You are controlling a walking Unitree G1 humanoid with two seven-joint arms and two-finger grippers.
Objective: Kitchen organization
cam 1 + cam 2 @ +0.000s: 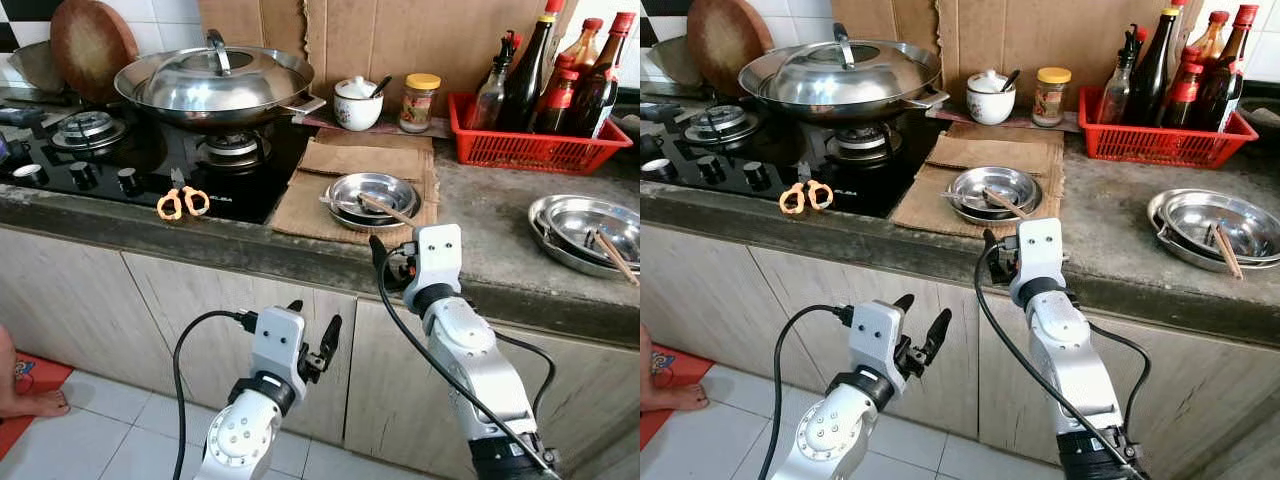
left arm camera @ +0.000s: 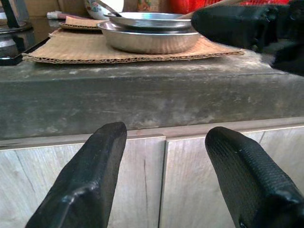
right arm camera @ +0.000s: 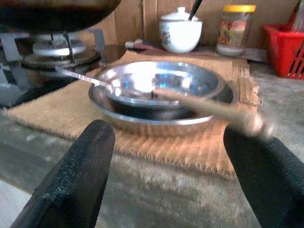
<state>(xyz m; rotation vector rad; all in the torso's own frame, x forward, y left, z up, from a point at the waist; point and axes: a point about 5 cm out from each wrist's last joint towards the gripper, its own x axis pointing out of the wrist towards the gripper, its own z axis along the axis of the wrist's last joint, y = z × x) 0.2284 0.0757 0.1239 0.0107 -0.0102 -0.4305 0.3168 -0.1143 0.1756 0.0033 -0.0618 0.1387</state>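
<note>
Grey stone counter point(image 1: 480, 215); wooden cabinets point(image 1: 90, 300); white tiled floor point(image 1: 90, 440).

Five bottles point(image 1: 560, 80), one wok point(image 1: 215, 85), one jar point(image 1: 419, 102), one pair of scissors point(image 1: 181, 201)

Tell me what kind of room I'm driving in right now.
A home kitchen, by the look of it: a gas hob with a lidded wok set in a concrete counter, steel dishes on cardboard, and a red basket of sauce bottles against the wall.

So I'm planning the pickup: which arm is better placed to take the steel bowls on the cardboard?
Probably the right. The right gripper is open at the counter edge facing the bowls; the left gripper hangs lower, before the cabinet doors.
</note>
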